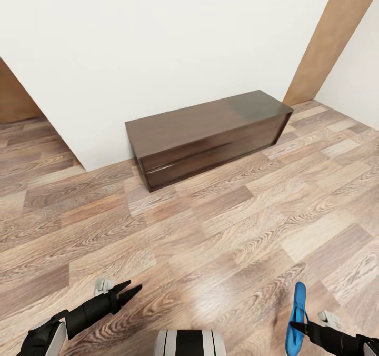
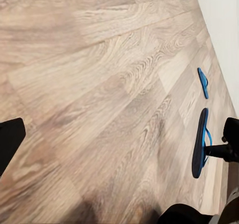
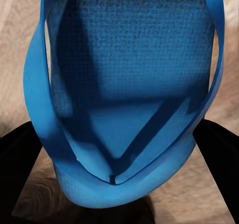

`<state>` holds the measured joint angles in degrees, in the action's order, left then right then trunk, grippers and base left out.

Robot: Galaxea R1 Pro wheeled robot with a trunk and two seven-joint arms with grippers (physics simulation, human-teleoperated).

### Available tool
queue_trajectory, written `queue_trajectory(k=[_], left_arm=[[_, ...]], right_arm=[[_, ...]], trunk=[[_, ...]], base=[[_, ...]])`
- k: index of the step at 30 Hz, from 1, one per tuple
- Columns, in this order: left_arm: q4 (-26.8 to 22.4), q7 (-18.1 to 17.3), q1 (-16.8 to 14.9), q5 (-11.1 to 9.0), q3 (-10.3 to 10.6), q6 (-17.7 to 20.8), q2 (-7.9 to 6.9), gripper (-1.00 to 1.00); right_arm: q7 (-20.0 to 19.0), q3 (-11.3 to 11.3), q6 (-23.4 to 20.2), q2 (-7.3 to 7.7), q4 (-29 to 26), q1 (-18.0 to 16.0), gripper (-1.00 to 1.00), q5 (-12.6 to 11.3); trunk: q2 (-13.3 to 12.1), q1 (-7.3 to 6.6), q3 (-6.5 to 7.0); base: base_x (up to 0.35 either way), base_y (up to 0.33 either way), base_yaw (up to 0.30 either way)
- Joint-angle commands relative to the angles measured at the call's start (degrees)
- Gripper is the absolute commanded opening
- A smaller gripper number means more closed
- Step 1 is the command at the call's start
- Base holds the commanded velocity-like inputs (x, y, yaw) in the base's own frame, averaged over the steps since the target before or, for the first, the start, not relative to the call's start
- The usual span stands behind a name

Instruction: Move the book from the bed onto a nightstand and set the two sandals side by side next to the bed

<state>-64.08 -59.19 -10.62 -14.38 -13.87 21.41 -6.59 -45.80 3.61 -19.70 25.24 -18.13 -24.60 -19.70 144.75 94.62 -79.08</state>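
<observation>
My right gripper (image 1: 299, 325) was clamped on one blue sandal (image 1: 296, 315), holding it on edge above the wood-plank floor (image 1: 210, 229), toe end pointing back toward me. In the right wrist view the sandal's footbed and V-shaped straps (image 3: 124, 99) sat between the two dark fingers (image 3: 219, 159), which pressed against its sides. The left wrist view showed the same sandal (image 2: 200, 143) held clear of the floor by the right gripper (image 2: 211, 150), with the second sandal (image 2: 203, 82) lying flat on the planks beyond it, near the white wall, the two well apart.

My left gripper (image 1: 129, 290) held nothing; its fingers (image 1: 122, 285) stood parted in a narrow V above the floor.

Ahead, a long low dark brown bench (image 1: 208, 135) stood on the floor against a white wall (image 1: 158, 40). A tan wooden panel (image 1: 331, 35) rose at the right of the wall. My striped trunk (image 1: 189, 343) showed at the lower edge of the head view.
</observation>
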Motion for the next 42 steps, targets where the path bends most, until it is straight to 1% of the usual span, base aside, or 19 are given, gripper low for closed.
queue_trajectory(k=[1, 25, 32, 34, 35, 36, 37, 38, 42], left_arm=[[0.0, -0.1, 0.0, -0.3, 0.0, 0.6, 0.00, 1.00], [0.0, -0.1, 0.0, -0.3, 0.0, 0.6, 0.00, 1.00], [0.7, 0.1, 0.0, -0.3, 0.0, 0.5, 0.31, 1.00], [1.8, 0.2, 0.0, -0.3, -0.1, 0.5, 0.33, 1.00], [2.6, 0.2, 0.0, -0.2, -0.1, 0.3, 0.29, 1.00], [3.6, 0.3, 0.0, -0.2, -0.3, -0.4, 0.20, 1.00], [3.8, 0.3, 0.0, -0.2, -0.3, -0.7, 0.14, 1.00], [4.3, 0.3, 0.0, -0.2, -0.4, -1.6, 0.03, 1.00], [7.1, 0.2, 0.0, -0.2, -0.7, -4.7, -0.46, 1.00]], right_arm=[[-0.2, 0.3, -0.5, -0.01, 0.0, 0.0, -1.00, -0.2], [-0.2, 0.3, -0.5, -0.06, 0.0, 0.0, -1.00, -0.2], [-0.1, 0.3, -0.4, -0.24, 0.0, 0.0, -1.00, -0.2], [-0.1, 0.2, 0.2, -0.41, 0.1, 0.0, -1.00, -0.1], [0.0, 0.2, 1.5, -0.49, 0.1, 0.0, -1.00, -0.1], [0.0, 0.2, 4.1, -0.59, 0.1, 0.0, -1.00, -0.1], [0.0, 0.2, 5.0, -0.61, 0.1, 0.0, -1.00, -0.1], [0.0, 0.1, 6.7, -0.65, 0.1, 0.0, -1.00, -0.1], [-0.1, 0.1, 9.6, -0.69, 0.3, 0.0, -1.00, -0.1]], trunk=[[0.0, -0.03, 0.19], [-0.3, -0.65, 5.51], [-0.4, -0.83, 7.06], [-0.4, -0.88, 7.50], [-0.5, -0.91, 7.72], [-0.5, -0.94, 7.95], [-0.5, -0.96, 8.17], [-0.5, -0.99, 8.39], [-0.6, -1.09, 9.28]], base=[[0.000, 0.000, 0.000], [0.000, 0.000, 0.000], [0.000, 0.000, 0.000], [0.000, 0.000, 0.000], [0.000, 0.000, 0.000], [0.000, 0.000, 0.000], [0.000, 0.000, 0.000], [0.000, 0.000, 0.000], [0.000, 0.000, 0.000]])
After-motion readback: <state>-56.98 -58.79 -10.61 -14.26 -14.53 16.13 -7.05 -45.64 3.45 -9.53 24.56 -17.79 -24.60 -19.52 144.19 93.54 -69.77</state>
